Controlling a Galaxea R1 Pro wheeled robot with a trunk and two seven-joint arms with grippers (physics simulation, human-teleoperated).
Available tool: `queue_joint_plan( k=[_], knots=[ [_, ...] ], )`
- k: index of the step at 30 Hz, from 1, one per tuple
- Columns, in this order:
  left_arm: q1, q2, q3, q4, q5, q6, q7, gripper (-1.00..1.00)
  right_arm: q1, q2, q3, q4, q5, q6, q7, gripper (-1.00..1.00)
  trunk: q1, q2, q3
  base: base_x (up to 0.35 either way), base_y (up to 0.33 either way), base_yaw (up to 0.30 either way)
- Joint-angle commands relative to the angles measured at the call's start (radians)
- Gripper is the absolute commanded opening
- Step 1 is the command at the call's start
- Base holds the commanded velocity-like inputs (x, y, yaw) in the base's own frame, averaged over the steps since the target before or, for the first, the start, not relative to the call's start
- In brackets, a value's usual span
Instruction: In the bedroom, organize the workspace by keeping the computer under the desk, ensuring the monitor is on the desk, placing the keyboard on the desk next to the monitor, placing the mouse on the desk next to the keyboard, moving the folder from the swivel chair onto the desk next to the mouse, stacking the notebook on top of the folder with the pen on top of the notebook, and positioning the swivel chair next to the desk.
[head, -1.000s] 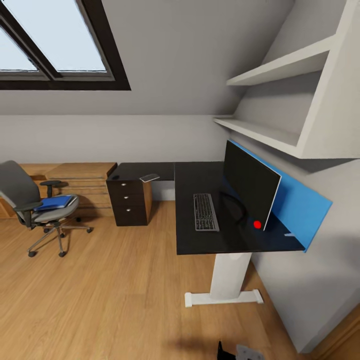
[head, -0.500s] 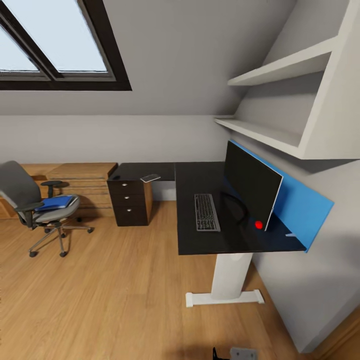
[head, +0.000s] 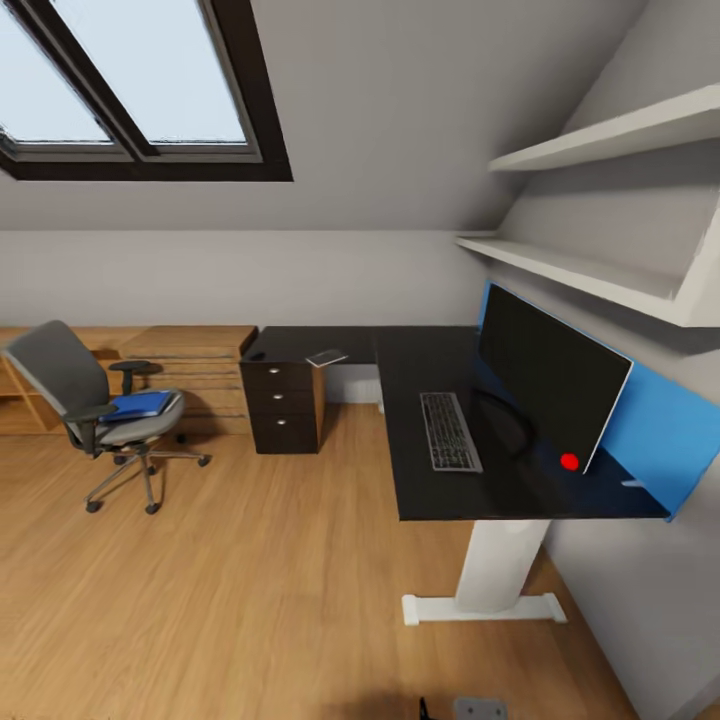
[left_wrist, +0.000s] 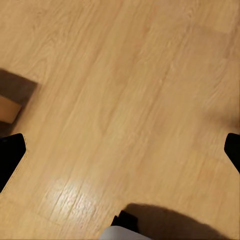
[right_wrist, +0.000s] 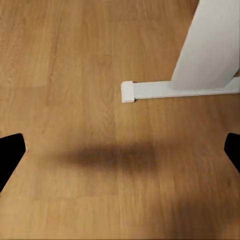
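Blue folder lies on swivel chair seat.

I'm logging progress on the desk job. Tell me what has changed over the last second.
Only the camera moved: the whole head view has slid rightward, so the robot's view turned left. Nothing was grasped or released. The folder still lies on the chair, the keyboard still sits in front of the monitor on the desk, and the notebook is still on the far desk wing.
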Motion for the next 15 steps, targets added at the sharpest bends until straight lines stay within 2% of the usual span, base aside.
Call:
queue_joint_plan(
  k=[1, 15],
  knots=[
    [-0.001, 0.001, -0.006, 0.001, 0.005, -0.003, 0.005, 1.00, -0.001, 0.000, 0.009, 0.001, -0.010, -0.004, -0.004, 1.00, 0.001, -0.001, -0.001, 0.262, 0.236, 0.273],
    [-0.001, -0.001, -0.006, 0.002, 0.005, -0.006, 0.006, 1.00, -0.001, 0.000, 0.010, 0.001, -0.007, -0.005, -0.003, 1.00, 0.001, -0.001, -0.001, 0.277, 0.216, 0.280]
  ],
)
